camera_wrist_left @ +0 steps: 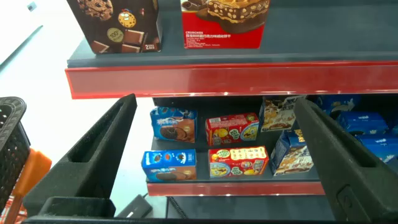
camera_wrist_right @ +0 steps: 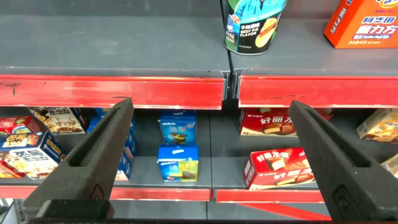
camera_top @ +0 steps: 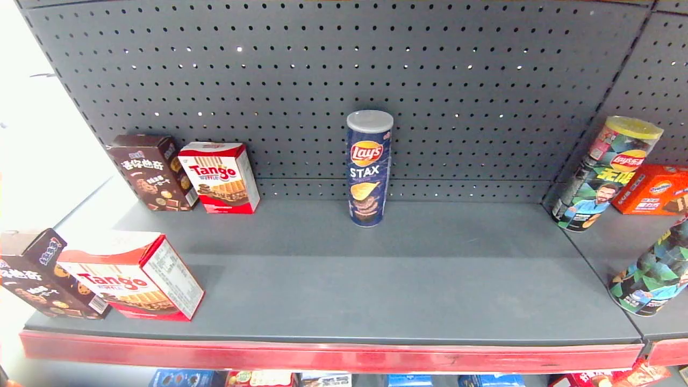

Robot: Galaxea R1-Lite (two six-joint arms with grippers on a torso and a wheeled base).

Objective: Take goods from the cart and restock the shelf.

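I'm between items: both my grippers are empty, so the step in hand, as I judge it, is going to the cart for the next piece of stock. My left gripper point(camera_wrist_left: 214, 104) has its jaws spread wide, with nothing between them and touching nothing. It faces the red edge point(camera_wrist_left: 230, 81) of the shelf, with the lower boxes point(camera_wrist_left: 231, 129) beyond. My right gripper point(camera_wrist_right: 211, 107) is just as wide apart and holds nothing, below a green can point(camera_wrist_right: 255, 25).

On the shelf point(camera_top: 344, 290) one chips can point(camera_top: 368, 169) stands upright at the back, in the middle, well apart from the boxes point(camera_top: 220, 177) on the left and the cans point(camera_top: 604, 174) on the right. The bare stretch around it is where I'd expect stock to go.

A black mesh point(camera_wrist_left: 11, 143) beside my left gripper is probably the cart; I can't see goods in it. The next move calls for turning to it, closing squarely on one item and lifting it above the red edge
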